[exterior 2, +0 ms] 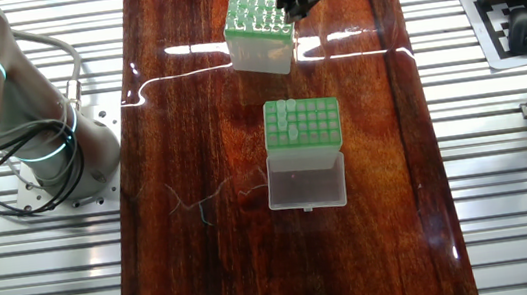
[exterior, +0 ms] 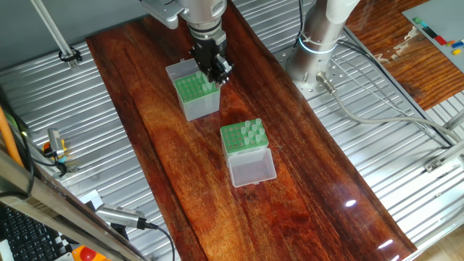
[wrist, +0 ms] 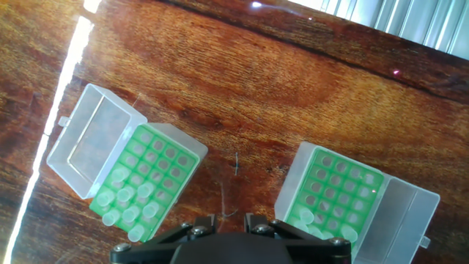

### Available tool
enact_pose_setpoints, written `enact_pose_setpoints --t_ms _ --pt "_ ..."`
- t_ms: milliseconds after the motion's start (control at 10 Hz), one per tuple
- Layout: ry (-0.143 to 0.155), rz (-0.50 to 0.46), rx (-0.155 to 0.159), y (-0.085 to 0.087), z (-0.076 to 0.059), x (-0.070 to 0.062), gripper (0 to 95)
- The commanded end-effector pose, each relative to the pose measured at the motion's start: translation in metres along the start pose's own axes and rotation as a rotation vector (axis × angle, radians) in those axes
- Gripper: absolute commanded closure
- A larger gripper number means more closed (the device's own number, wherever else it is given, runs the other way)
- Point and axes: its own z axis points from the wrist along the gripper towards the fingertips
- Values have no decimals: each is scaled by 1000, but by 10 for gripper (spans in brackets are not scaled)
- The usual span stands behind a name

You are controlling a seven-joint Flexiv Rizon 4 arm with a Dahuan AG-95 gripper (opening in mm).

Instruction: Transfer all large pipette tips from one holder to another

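**No readable text anywhere on the table**

Scanning all three views now, and nothing legible turns up. The two green-topped tip boxes carry no labels or numbers that can be made out. The robot base shows no readable brand mark. At the edge of the other fixed view sits a keyboard [exterior 2: 520,20] with keys too small and blurred to read. No signs, no stickers, no digits.

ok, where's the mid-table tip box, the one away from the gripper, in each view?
One fixed view: mid-table tip box at centre, lid toward the camera.
The other fixed view: centre, lid below it.
Hand view: left, lid upper-left.
Shared landmark: pipette tips clustered at one end of its grid.
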Motion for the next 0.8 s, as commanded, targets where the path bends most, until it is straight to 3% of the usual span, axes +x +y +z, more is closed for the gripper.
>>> enact_pose_setpoints --t_ms 100,800 --pt "-1 -2 1 0 0 0 760" --pt "0 -16 -7 4 4 -3 760"
